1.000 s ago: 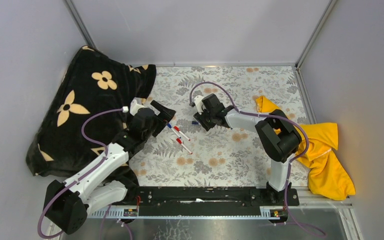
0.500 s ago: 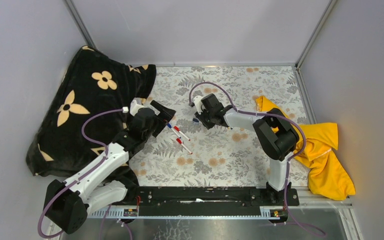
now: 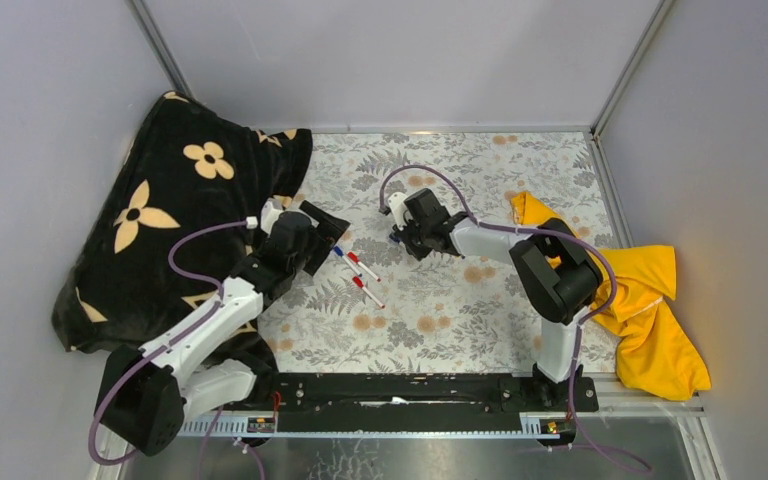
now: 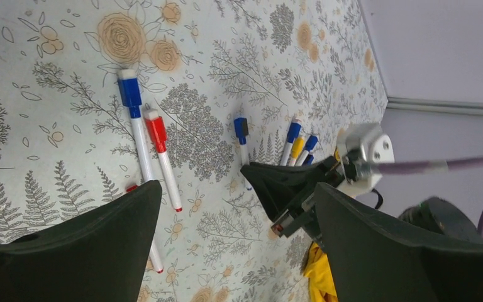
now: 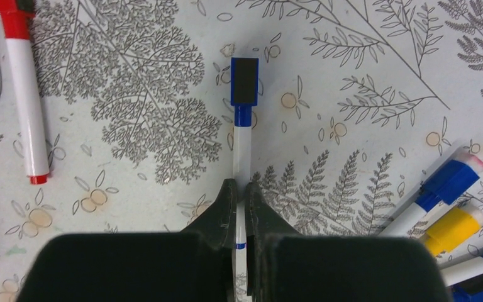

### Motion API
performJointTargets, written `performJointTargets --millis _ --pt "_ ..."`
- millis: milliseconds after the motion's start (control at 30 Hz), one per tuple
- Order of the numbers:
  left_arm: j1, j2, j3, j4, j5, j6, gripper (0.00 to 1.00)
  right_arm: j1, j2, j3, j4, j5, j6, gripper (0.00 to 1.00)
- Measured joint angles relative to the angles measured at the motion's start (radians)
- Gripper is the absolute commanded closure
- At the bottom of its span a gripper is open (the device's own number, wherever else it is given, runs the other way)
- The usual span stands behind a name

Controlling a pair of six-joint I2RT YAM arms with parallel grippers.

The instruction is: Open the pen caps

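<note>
Several white pens lie on the floral table cover. My right gripper (image 5: 239,189) is shut on the white barrel of one pen (image 5: 241,148), whose blue cap (image 5: 244,85) points away from the fingers and is still on. In the top view this gripper (image 3: 398,238) sits mid-table. To its right lies a cluster with blue caps (image 5: 449,179) and a yellow cap (image 5: 453,226). My left gripper (image 4: 236,189) hangs open above the table, holding nothing. Near it lie a blue-capped pen (image 4: 129,91) and a red-capped pen (image 4: 155,129); its left finger partly hides a third.
A black cloth with tan flowers (image 3: 160,220) is heaped at the left, under the left arm. A yellow cloth (image 3: 650,310) lies at the right edge behind the right arm. Grey walls enclose the table on three sides.
The right gripper's jaws have closed onto the blue-capped pen's barrel. The left arm has shifted slightly, its gripper still open.
</note>
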Motion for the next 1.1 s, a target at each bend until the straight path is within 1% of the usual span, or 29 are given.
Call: performJointTargets --millis 133,267,433,633,667,733,1000,1100 --pt "0.048 0.034 0.000 0.010 0.049 -0.023 0.01 0.000 -0.045 -0.036 0.006 -0.030 0.014 1.00" --pt "0.085 0.095 0.007 0.042 0.112 -0.033 0.02 0.000 -0.126 -0.064 0.011 -0.076 0.030 1.00" --pt "0.093 0.195 0.053 0.091 0.219 -0.023 0.08 0.002 -0.193 -0.066 0.031 -0.118 0.042 1.00" --pt "0.089 0.302 0.105 0.174 0.326 0.005 0.18 0.026 -0.203 -0.066 0.031 -0.136 0.058 1.00" --pt "0.085 0.310 0.107 0.183 0.336 0.009 0.20 0.029 -0.203 -0.066 0.031 -0.139 0.060 1.00" --pt "0.081 0.318 0.107 0.201 0.351 0.014 0.26 0.035 -0.206 -0.066 0.030 -0.146 0.065 1.00" --pt "0.066 0.322 0.109 0.246 0.371 0.032 0.35 0.039 -0.243 -0.066 0.031 -0.172 0.080 1.00" --pt "0.063 0.323 0.109 0.262 0.374 0.034 0.36 0.040 -0.249 -0.066 0.031 -0.183 0.086 1.00"
